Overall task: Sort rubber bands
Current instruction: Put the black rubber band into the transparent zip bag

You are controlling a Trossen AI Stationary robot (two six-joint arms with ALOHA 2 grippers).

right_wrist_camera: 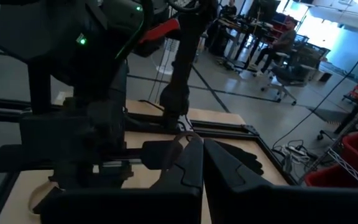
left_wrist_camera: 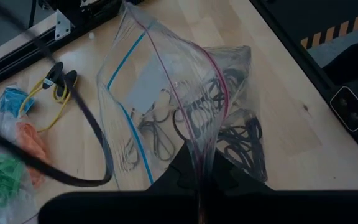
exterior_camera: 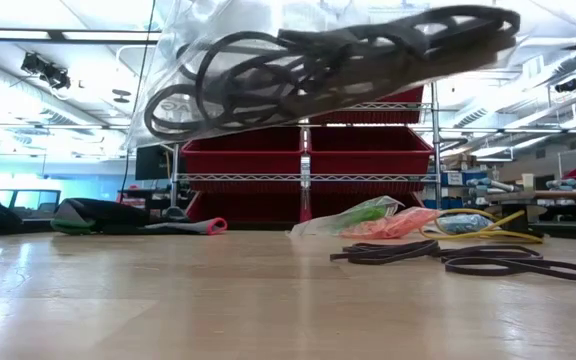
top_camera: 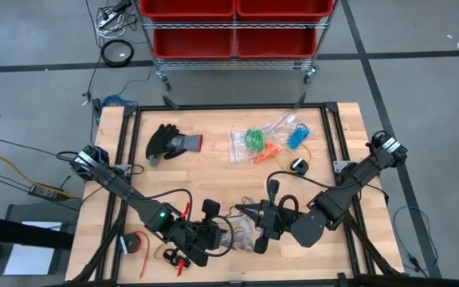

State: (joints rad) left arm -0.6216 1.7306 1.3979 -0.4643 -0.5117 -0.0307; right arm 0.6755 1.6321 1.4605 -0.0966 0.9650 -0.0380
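Both my grippers meet above the worktop, left fingers pinching a clear bag of black rubber bands, right fingers closed beside the bag.

A: What does the left gripper hold?

B: Its fingers are pinched together on the edge of a clear bag. Black bands lie inside the bag, over the wooden table.

A: And beside the bag?

B: A yellow cable, then orange bands, green bands and blue bands farther from it.
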